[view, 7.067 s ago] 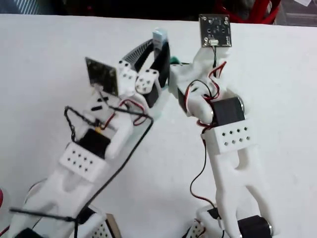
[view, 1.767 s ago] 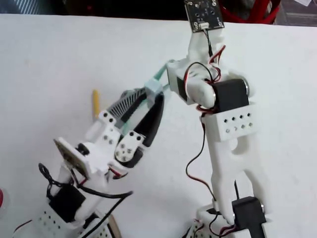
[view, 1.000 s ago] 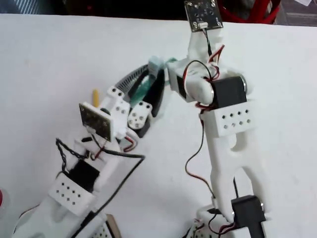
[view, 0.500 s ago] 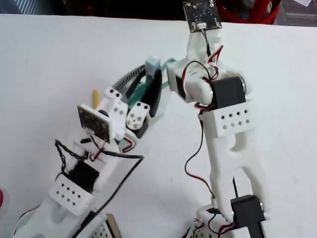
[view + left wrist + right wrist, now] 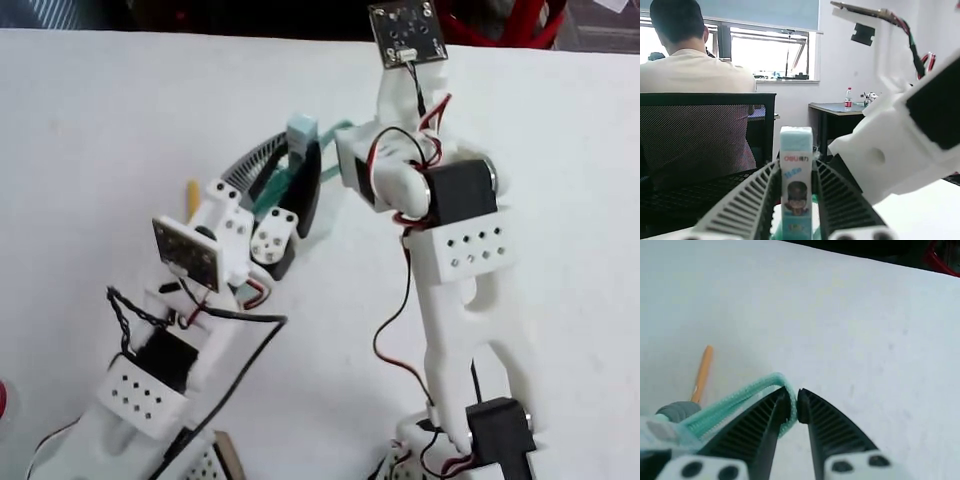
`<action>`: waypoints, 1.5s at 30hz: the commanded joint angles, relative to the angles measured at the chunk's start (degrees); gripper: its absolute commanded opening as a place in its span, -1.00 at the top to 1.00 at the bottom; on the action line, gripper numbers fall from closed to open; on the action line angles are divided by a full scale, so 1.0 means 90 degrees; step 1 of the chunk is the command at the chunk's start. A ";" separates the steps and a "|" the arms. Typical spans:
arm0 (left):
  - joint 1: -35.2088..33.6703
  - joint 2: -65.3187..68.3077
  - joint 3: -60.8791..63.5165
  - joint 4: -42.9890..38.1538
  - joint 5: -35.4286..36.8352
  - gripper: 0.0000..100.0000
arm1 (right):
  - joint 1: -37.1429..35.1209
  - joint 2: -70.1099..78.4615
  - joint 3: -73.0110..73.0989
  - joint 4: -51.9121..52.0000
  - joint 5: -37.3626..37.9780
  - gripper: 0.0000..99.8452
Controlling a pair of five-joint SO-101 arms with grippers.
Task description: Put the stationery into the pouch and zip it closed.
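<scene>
While the eraser (image 5: 796,150) sits clamped in the left gripper (image 5: 796,170) just over the teal pouch (image 5: 735,402), whose rim the right gripper (image 5: 794,401) pinches tight, loading seems under way, so next it should go down into the mouth, with the pencil (image 5: 701,374) on the table (image 5: 100,120) to follow.

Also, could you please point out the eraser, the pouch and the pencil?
eraser (image 5: 796,182), left wrist view, on its front face.
pouch (image 5: 740,397), right wrist view, on its green edge.
pencil (image 5: 702,374), right wrist view, on the middle of its shaft.
</scene>
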 commanded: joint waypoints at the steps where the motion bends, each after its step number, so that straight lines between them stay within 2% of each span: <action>1: 0.0063 0.0083 0.0205 0.0000 0.0010 0.89 | 0.0083 -0.0269 -0.0049 -0.0054 -0.0039 0.96; 8: 0.0298 0.0093 0.0205 0.0420 0.0049 0.72 | 0.0044 -0.0269 -0.0049 -0.0044 -0.0039 0.96; 12: 0.0542 0.0093 0.0205 0.0537 0.0029 0.72 | 0.0044 -0.0269 -0.0049 -0.0044 -0.0039 0.96; 36: 0.0708 0.0034 -0.0166 0.0547 0.0000 0.75 | 0.0005 -0.0317 -0.0098 -0.0347 -0.0049 0.96; 45: 0.0894 0.0024 -0.0195 0.1231 -0.0205 0.75 | 0.0044 -0.0317 -0.0107 -0.0796 -0.0059 0.96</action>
